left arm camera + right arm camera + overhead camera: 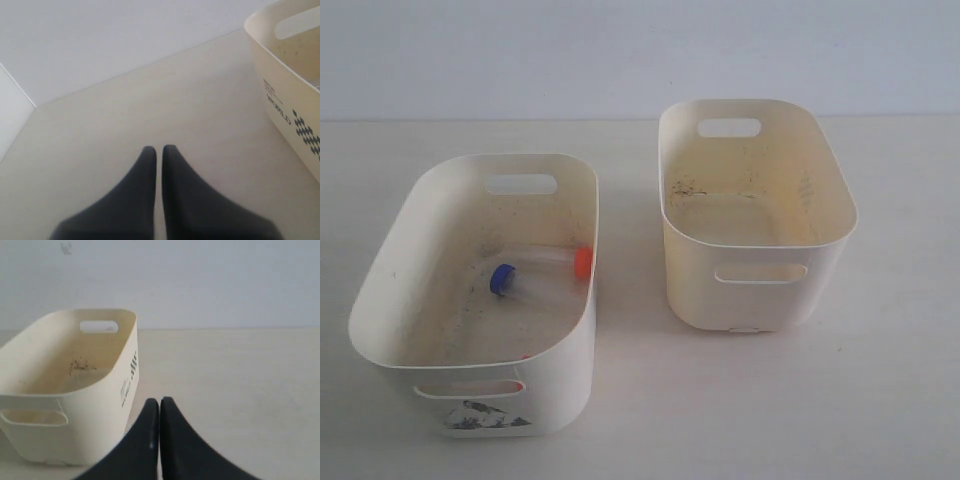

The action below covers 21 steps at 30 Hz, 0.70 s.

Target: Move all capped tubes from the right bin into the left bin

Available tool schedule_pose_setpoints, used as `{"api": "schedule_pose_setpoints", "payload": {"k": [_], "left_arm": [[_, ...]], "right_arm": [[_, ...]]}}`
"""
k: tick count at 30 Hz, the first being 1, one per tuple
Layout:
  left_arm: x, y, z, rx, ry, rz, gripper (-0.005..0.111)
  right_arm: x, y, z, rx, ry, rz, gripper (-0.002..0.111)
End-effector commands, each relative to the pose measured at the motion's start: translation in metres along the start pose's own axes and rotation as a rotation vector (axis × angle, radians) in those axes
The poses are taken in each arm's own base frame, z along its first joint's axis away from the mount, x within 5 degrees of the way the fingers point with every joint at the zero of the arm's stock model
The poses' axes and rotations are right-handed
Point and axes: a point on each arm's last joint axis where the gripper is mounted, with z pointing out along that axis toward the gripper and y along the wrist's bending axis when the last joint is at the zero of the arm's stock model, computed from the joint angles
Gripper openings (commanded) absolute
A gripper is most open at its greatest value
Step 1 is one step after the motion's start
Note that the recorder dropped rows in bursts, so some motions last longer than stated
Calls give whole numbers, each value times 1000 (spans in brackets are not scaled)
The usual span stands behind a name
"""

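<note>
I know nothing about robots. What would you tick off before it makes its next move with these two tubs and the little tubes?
1. Is the right bin emptied: ok, no tube on the part of its floor that shows.
2. Are tubes in the left bin: ok, a blue-capped tube and an orange-capped tube lie on its floor.
3. More tubes hidden behind the left bin's near wall: cannot tell.
4. Is the left gripper free: ok, jaws shut on nothing.
5. Is the right gripper free: ok, jaws shut on nothing, outside the right bin.
6. Both bins upright: ok.
</note>
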Motion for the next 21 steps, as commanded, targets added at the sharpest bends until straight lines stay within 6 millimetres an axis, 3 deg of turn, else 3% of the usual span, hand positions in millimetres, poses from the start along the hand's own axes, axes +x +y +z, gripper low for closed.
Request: {"api": "schedule_pose_setpoints", "payload": {"k": [1, 3, 21], "left_arm": [[-2, 0, 0, 5, -10, -11, 4], [-2, 0, 0, 5, -10, -11, 4], [-2, 0, 0, 5, -10, -11, 4]], "right_arm": [[23, -1, 5, 6, 58, 5, 0], [33, -2, 7, 7, 75, 8, 0], [38, -2, -2, 5, 74, -22, 0]]}}
